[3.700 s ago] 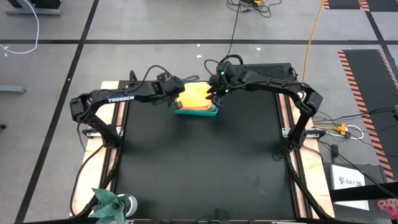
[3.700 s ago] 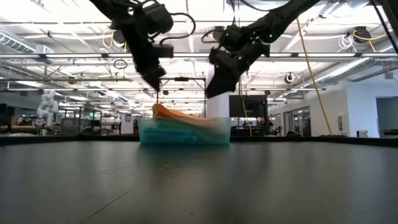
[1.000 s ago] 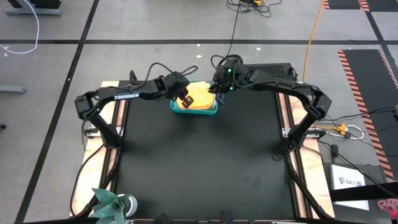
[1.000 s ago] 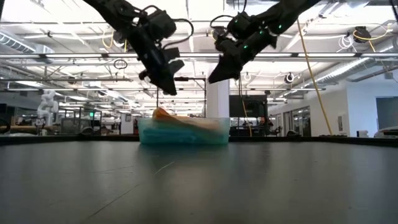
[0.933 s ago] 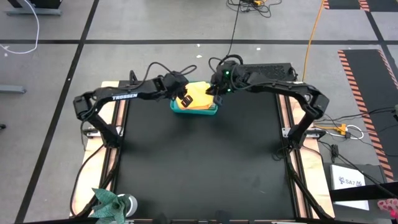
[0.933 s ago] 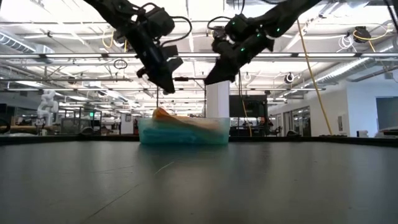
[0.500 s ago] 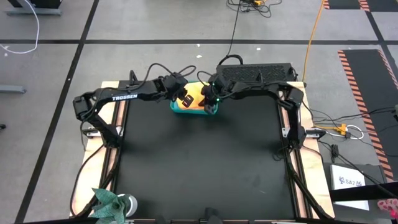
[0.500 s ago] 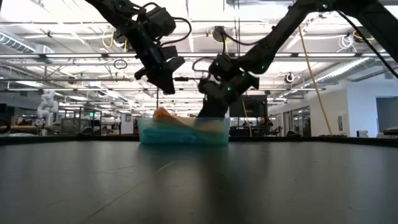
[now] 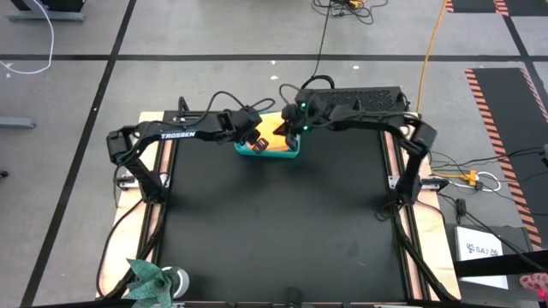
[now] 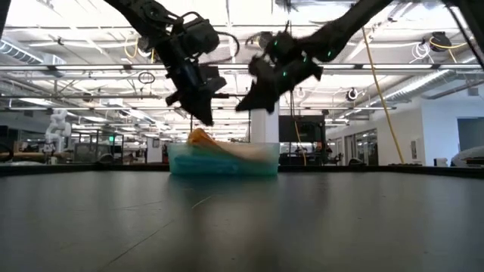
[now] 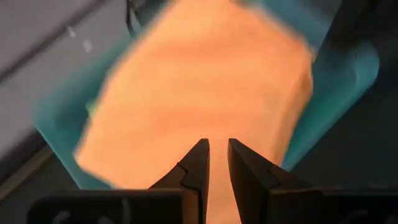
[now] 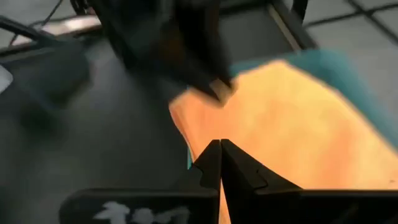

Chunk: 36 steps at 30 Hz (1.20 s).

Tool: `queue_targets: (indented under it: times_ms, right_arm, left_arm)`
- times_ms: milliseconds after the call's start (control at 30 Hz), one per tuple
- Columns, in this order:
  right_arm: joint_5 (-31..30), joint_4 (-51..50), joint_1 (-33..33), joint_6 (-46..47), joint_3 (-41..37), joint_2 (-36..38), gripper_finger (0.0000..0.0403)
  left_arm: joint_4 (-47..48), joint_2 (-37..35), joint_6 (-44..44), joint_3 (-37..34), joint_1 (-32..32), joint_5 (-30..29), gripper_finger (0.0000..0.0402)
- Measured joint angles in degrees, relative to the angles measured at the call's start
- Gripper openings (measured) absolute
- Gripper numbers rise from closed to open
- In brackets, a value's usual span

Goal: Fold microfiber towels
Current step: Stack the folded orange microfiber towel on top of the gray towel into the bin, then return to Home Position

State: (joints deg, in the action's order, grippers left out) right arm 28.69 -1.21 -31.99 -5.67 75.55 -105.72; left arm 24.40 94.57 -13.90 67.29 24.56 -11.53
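The orange-yellow towel (image 9: pixel 276 132) sits on top of the stack, filling the teal bin (image 10: pixel 219 162) at the far middle of the table. It lies fairly flat, one side humped above the rim. Beneath it, through the bin's wall, teal and pale layers of the other towels (image 10: pixel 208 163) show, stacked flat.

Top towel (image 9: pixel 274 131) orange-yellow, plain, no pattern; teal towel (image 10: pixel 208 160) layered beneath it. Bin (image 9: pixel 294 152) translucent teal; worktop (image 9: pixel 274 222) matte black with pale wood edging. Both arms black, left one lettered in white.
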Motion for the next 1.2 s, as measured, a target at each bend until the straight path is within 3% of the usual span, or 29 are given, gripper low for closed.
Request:
queue_targets:
  times_ms: [300,733,1200]
  right_arm:
    - [-3.5,-0.9,-0.3,-1.4,0.0,10.8,0.0000]
    - [-5.7,-6.0,-0.3,-2.3,-0.1,14.0,0.0000]
    - [-7.6,-7.9,-0.6,-4.2,-0.1,14.0,0.0000]
  left_arm:
    - [4.7,5.3,-0.2,0.0,0.0,6.9,0.0062]
    - [5.3,11.0,-3.6,0.1,0.8,5.3,0.0062]
    - [3.4,-4.7,2.5,0.8,-1.8,-2.1,0.0062]
